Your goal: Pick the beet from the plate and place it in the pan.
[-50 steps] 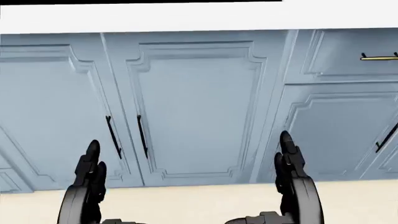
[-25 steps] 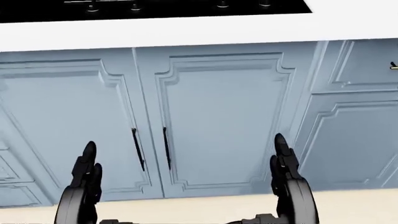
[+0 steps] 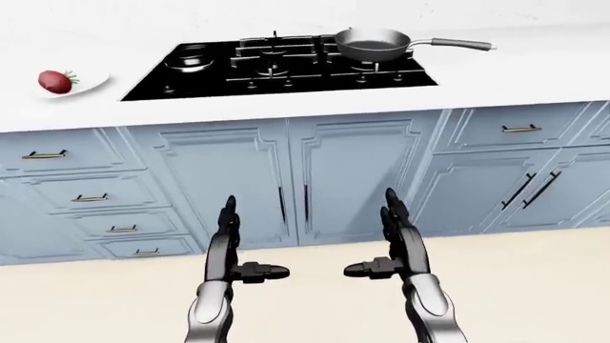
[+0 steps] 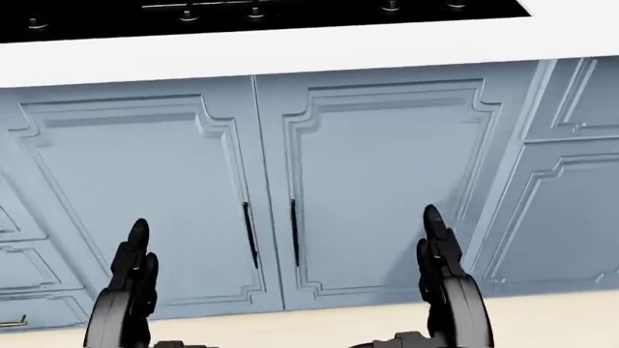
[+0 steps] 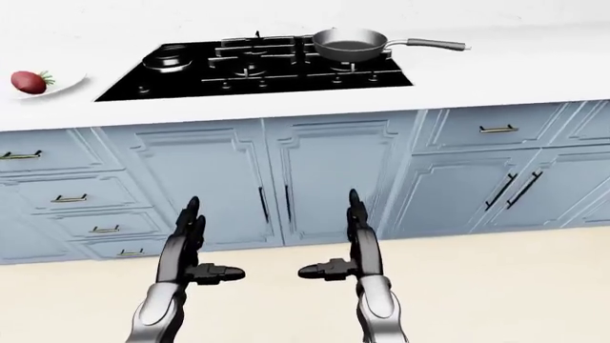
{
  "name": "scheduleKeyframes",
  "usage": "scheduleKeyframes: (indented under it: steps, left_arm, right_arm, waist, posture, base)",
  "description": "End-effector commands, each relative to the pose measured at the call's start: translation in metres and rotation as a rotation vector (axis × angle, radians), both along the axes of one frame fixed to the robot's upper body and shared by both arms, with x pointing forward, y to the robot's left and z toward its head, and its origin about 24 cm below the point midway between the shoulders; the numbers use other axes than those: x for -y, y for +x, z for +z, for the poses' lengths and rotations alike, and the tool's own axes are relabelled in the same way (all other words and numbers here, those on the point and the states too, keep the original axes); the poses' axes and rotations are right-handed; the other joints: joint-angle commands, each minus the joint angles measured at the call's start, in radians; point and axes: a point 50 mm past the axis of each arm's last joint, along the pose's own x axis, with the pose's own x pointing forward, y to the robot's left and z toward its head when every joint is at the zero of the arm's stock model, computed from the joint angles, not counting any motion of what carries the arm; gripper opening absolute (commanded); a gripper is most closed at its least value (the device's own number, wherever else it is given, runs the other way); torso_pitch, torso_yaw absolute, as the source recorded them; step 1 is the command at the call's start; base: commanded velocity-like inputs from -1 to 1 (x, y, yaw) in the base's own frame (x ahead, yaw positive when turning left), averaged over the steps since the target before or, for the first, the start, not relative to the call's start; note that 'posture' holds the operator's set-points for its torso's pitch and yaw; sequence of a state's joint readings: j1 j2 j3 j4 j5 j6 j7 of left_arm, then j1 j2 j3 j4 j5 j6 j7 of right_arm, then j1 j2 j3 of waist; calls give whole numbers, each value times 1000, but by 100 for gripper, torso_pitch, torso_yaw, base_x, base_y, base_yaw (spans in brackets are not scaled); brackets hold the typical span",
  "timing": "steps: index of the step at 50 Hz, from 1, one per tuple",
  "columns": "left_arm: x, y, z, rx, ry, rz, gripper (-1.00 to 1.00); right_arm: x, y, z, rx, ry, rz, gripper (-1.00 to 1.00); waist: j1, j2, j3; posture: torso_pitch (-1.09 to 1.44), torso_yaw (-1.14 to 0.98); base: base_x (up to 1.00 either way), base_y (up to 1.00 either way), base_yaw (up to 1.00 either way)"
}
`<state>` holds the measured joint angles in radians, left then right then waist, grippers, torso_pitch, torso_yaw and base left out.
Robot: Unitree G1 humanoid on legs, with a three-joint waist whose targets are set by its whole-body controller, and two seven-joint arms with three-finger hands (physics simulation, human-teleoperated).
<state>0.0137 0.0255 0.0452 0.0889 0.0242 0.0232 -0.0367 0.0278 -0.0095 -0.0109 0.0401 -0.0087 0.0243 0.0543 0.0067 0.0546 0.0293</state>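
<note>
A dark red beet (image 3: pixel 55 81) lies on a white plate (image 3: pixel 91 86) at the left of the white counter in the left-eye view. The grey pan (image 3: pixel 372 44) with its long handle stands on the black stove (image 3: pixel 277 68), on the upper right burner. Both my hands hang low, far below the counter, in line with the cabinet doors. My left hand (image 3: pixel 240 246) is open with fingers straight up and thumb pointing inward. My right hand (image 3: pixel 381 243) mirrors it, open and holding nothing.
Blue-grey cabinet doors (image 4: pixel 368 181) with dark handles stand under the stove. Drawers with brass handles (image 3: pixel 91 198) stack at the left, and more doors (image 3: pixel 529 189) lie to the right. Beige floor (image 3: pixel 534 286) runs along the bottom.
The whole head view has shifted: the cabinets slid right and down and the stove edge came in at the top, so the camera moved. Both hands keep the same open pose.
</note>
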Motion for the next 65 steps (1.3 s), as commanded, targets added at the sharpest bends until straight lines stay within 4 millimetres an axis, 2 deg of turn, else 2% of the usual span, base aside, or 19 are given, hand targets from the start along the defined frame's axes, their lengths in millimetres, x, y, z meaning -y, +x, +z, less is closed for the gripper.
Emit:
scheduleKeyframes:
  steps: [1, 8, 12, 13, 16, 21, 23, 25, 26, 27, 35, 40, 41, 44, 49, 51, 53, 54, 65]
  left_arm:
    - [8, 6, 19, 97, -5, -30, 100]
    - [8, 6, 19, 97, -6, -28, 100]
    - [8, 7, 18, 97, -6, -27, 100]
    - [8, 7, 19, 97, -6, -27, 100]
    - [8, 7, 18, 97, -5, -28, 100]
    - [7, 7, 18, 95, -3, -28, 100]
    - [8, 6, 19, 93, -1, -28, 100]
    - [8, 6, 18, 93, -1, -29, 100]
    - [7, 6, 17, 93, -1, -29, 100]
    - [7, 7, 18, 93, 0, -30, 100]
    - [8, 6, 18, 93, 0, -29, 100]
    - [8, 6, 18, 94, 1, -28, 100]
    - [8, 6, 18, 93, 1, -28, 100]
    - [8, 7, 17, 93, 0, -27, 100]
    - [8, 6, 17, 93, 1, -26, 100]
    - [7, 7, 15, 92, 0, -25, 100]
    - [7, 7, 17, 92, 0, -25, 100]
    - [8, 6, 18, 93, 0, -25, 100]
    - [8, 7, 16, 92, 3, -25, 100]
  right_arm:
    - [7, 6, 18, 99, -13, -21, 100]
    - [7, 6, 17, 98, -13, -20, 100]
    - [8, 6, 18, 98, -13, -20, 100]
    - [7, 6, 19, 98, -13, -19, 100]
    - [7, 6, 18, 98, -13, -17, 100]
    - [6, 5, 18, 98, -14, -17, 100]
    - [6, 6, 18, 98, -14, -17, 100]
    - [7, 6, 17, 98, -15, -17, 100]
    - [6, 6, 18, 98, -16, -16, 100]
    - [6, 6, 18, 98, -16, -16, 100]
    - [7, 6, 18, 98, -17, -15, 100]
    - [7, 6, 18, 98, -17, -16, 100]
    - [7, 6, 18, 98, -17, -16, 100]
    - [7, 6, 17, 97, -18, -17, 100]
    - [7, 6, 17, 97, -18, -17, 100]
    - [7, 6, 16, 96, -18, -17, 100]
    - [7, 6, 17, 96, -18, -18, 100]
    - [7, 6, 17, 96, -18, -17, 100]
    - [7, 6, 15, 95, -21, -17, 100]
  waist:
    - [-4, -5, -15]
    - [-10, -74, -5]
    - [-16, -139, -13]
    - [-28, -99, -10]
    - [-23, -116, -22]
    - [-21, -61, -7]
    - [-23, -16, -9]
    - [-14, 67, -32]
    - [-8, 1, -15]
    - [-10, 16, -13]
    - [-8, -62, -7]
    - [-15, -154, -23]
    - [-27, -99, -8]
    - [-23, -119, -22]
    - [-21, -64, -6]
    - [-23, -23, -7]
    - [-17, 58, -30]
    - [-10, 8, -20]
    - [-11, -85, -4]
  posture:
    - [0, 0]
    - [0, 0]
    - [0, 0]
    - [0, 0]
    - [0, 0]
    - [0, 0]
    - [0, 0]
    - [0, 0]
    - [0, 0]
    - [0, 0]
    - [0, 0]
    - [0, 0]
    - [0, 0]
    - [0, 0]
    - [0, 0]
    - [0, 0]
    - [0, 0]
    - [0, 0]
    - [0, 0]
  base:
    - [0, 30, 0]
    - [0, 29, 0]
    - [0, 29, 0]
    - [0, 30, 0]
    - [0, 29, 0]
    - [0, 30, 0]
    - [0, 29, 0]
    - [0, 30, 0]
    - [0, 30, 0]
    - [0, 30, 0]
    - [0, 29, 0]
    - [0, 29, 0]
    - [0, 29, 0]
    - [0, 29, 0]
    - [0, 29, 0]
    - [0, 29, 0]
    - [0, 29, 0]
    - [0, 29, 0]
    - [0, 29, 0]
